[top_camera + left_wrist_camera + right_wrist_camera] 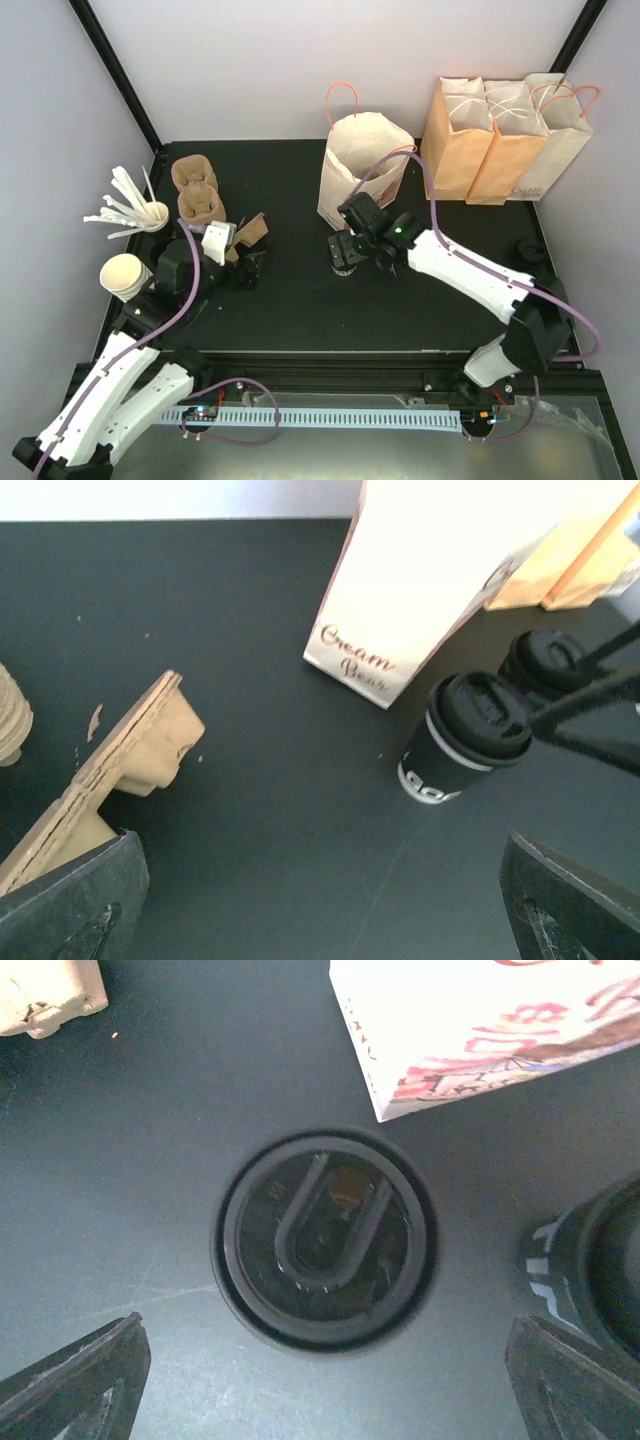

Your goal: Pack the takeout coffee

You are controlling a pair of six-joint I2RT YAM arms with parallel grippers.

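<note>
Two black takeout coffee cups with black lids stand side by side in front of the open white paper bag (360,170). From the left wrist view the nearer coffee (465,742) shows in full, and the second cup (545,660) stands behind it. My right gripper (325,1360) hangs open straight above one lid (325,1240), its fingers apart on either side, and the other cup (590,1270) sits at the right edge. In the top view that gripper (345,255) covers the cups. My left gripper (320,900) is open and empty over bare table, left of the cups (240,272).
Cardboard cup carriers (195,190) and a torn carrier piece (120,760) lie at the left. A stack of white cups (125,275) and a cup of stirrers (150,215) stand further left. Two brown bags (505,135) and one white bag line the back right. Loose black lids (530,250) lie at the right.
</note>
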